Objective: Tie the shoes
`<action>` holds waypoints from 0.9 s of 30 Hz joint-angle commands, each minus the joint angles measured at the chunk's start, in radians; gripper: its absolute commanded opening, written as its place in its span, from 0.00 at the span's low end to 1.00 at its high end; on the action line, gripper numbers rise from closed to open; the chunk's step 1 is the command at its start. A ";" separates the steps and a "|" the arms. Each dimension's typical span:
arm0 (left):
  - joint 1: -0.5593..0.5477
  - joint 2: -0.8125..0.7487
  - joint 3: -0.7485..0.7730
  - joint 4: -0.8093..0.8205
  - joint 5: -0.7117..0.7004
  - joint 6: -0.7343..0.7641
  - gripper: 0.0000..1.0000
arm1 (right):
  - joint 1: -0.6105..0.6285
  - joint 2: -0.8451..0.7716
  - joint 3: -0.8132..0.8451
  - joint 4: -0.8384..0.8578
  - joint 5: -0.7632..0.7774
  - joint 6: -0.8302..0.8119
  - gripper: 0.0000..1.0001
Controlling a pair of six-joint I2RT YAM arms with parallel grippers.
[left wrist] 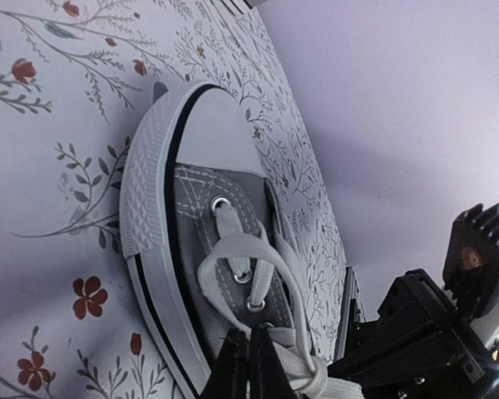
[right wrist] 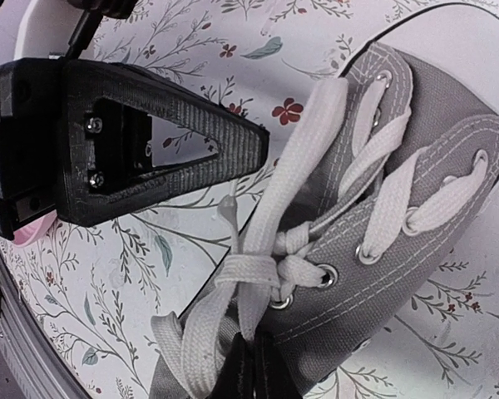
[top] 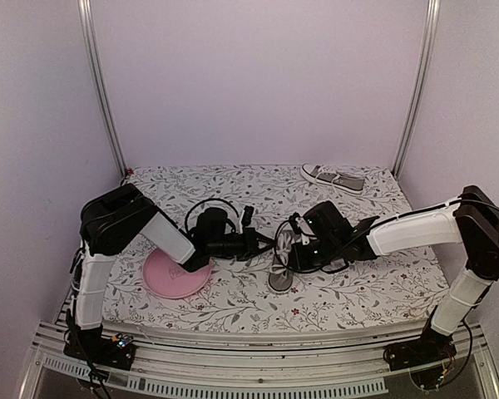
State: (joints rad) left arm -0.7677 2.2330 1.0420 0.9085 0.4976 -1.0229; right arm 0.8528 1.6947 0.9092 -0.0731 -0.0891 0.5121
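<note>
My L gripper (left wrist: 248, 370) & R gripper (right wrist: 251, 371) are both pinched tight on the lace (right wrist: 258, 270) of the near shoe (top: 280, 276), mid-table; 2nd shoe (top: 333, 179) lies far back R.

Top view: both arms converge on the near shoe at mid-table.
The left gripper (top: 251, 241) and right gripper (top: 293, 243) face each other over a grey sneaker (top: 280, 276) that lies lengthwise, near to far. Its white laces (top: 281, 241) bunch between the two tips; the jaws are too small to read here. A second grey sneaker (top: 333, 179) lies alone near the far right corner, well apart. A round pink plate (top: 176, 278) sits partly under the left forearm. A floral tablecloth (top: 374, 287) covers the table.
</note>
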 commanded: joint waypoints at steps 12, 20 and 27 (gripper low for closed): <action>0.016 -0.001 -0.051 0.039 -0.044 -0.036 0.00 | 0.007 -0.130 -0.147 -0.073 0.002 0.046 0.02; 0.019 -0.024 -0.094 0.009 -0.059 -0.058 0.00 | 0.006 -0.161 -0.163 -0.075 -0.002 0.064 0.03; 0.023 -0.103 -0.148 0.002 -0.096 -0.028 0.46 | 0.006 -0.212 -0.111 -0.107 0.009 0.055 0.40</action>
State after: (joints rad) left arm -0.7563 2.2078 0.9348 0.9298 0.4530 -1.0828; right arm 0.8532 1.5391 0.7536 -0.1593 -0.0879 0.5686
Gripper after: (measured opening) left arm 0.415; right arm 0.345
